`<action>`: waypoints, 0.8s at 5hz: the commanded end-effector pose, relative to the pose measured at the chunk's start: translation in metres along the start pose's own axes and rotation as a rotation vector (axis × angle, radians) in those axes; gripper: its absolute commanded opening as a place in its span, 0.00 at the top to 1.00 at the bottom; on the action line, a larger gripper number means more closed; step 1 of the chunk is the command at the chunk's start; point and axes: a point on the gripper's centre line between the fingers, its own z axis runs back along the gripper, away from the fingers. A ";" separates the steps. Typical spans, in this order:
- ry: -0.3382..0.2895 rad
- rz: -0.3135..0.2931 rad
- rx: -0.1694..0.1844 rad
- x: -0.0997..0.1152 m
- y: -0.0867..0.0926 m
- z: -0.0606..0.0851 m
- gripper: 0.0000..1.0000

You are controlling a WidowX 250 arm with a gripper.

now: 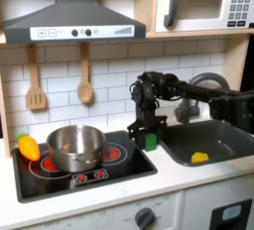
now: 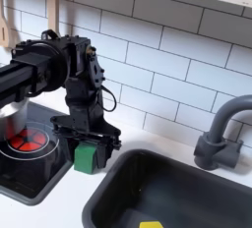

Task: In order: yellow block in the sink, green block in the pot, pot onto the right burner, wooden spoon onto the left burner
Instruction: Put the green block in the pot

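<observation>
Both exterior views show the black arm bent down at the middle of the frame. Its end effector (image 2: pixel 87 153) pinches the green block (image 2: pixel 87 157) just above the counter (image 1: pixel 119 189). The yellow block (image 1: pixel 199 157) lies in the sink (image 1: pixel 174 147).

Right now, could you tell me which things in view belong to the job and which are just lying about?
Belonging to the job:
yellow block, in the sink
green block, between the gripper jaws
pot, on the cooktop
wooden spoon, hanging on the wall

Lying about:
wooden spatula
toy vegetable
faucet
microwave
</observation>
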 end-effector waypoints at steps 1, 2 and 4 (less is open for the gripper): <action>0.001 -0.001 0.000 -0.001 0.000 0.000 1.00; -0.014 -0.004 -0.009 0.000 -0.002 0.008 1.00; 0.001 -0.011 -0.038 -0.007 -0.004 0.015 1.00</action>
